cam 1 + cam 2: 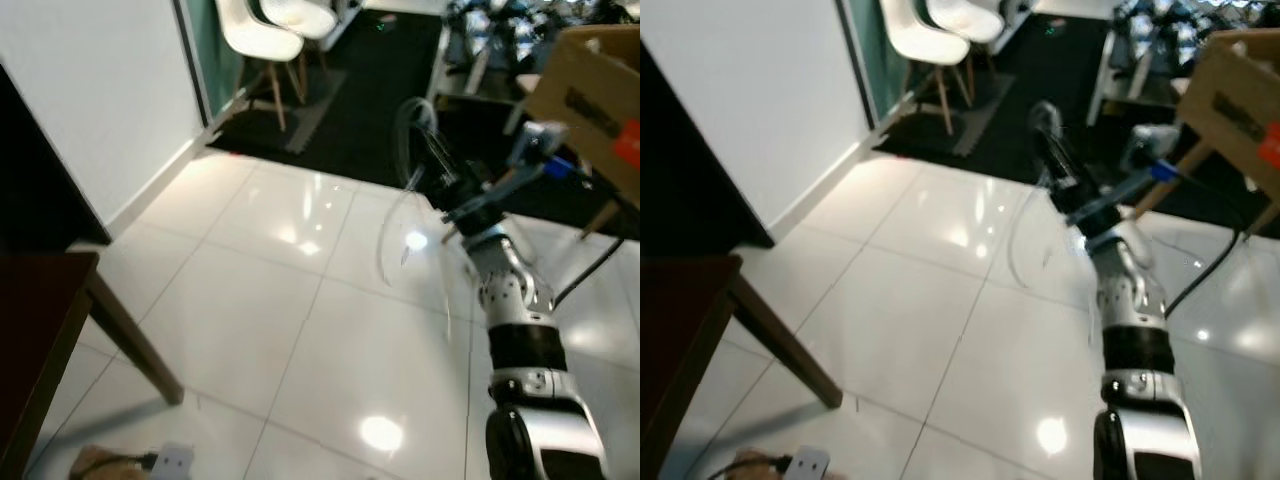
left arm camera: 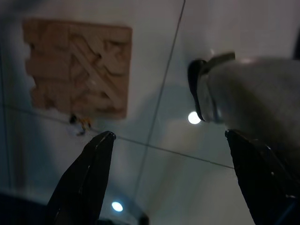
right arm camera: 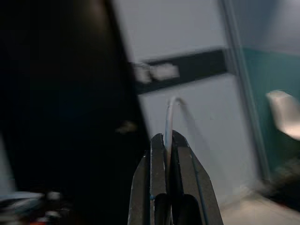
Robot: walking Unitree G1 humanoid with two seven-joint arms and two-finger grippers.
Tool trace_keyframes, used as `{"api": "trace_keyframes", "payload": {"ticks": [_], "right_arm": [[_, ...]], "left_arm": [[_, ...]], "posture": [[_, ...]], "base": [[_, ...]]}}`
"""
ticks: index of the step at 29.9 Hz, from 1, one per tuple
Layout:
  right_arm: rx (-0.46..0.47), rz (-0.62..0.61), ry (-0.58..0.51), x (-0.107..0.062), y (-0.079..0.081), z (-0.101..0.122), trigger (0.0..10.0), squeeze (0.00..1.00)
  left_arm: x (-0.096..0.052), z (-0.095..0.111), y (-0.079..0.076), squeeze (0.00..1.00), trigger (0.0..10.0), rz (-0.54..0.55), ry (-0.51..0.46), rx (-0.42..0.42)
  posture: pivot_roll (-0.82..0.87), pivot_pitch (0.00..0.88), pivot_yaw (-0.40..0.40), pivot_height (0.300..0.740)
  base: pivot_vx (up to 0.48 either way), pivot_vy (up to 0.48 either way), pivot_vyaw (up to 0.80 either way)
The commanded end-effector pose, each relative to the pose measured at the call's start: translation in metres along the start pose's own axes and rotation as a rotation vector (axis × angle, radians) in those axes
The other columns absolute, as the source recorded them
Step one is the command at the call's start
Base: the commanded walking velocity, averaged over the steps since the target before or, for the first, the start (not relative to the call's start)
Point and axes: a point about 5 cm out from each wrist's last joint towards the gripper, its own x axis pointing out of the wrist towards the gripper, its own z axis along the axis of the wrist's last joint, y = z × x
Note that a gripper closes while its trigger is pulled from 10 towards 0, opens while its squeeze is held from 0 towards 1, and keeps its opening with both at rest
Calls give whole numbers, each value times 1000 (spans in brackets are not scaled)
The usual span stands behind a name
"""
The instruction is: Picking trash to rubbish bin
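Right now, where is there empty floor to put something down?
The white tiled floor is bare between the dark table and the right gripper, whose fingers pinch a clear plastic piece. It gets crowded by the white chairs, under the cardboard box, and beside the table leg, where a wooden block lies.

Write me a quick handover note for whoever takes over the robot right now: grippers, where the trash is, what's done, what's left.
Right gripper: raised out front, fingers shut on a clear thin plastic piece that hangs down from them above the white tiled floor.
Left gripper: open, holding nothing, pointing down at the floor near a wooden block.
Done: the trash is picked up.
Left: find the rubbish bin, carry the plastic to it and drop it in. Chairs and a cardboard box stand ahead.
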Motion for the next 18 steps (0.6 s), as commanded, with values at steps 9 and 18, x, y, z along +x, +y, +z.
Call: {"api": "trace_keyframes", "payload": {"ticks": [9,18], "right_arm": [[-22,54,21,5,9,17,10000,0],[-9,135,50,6,25,19,10000,0]], "left_arm": [[1,-16,-25,0,10000,-91,65,-4],[1,-16,-24,0,10000,-96,62,-2]], "posture": [[-20,100,20,740],[-20,100,20,740]], "base": [[0,-450,-250],[0,-450,-800]]}}
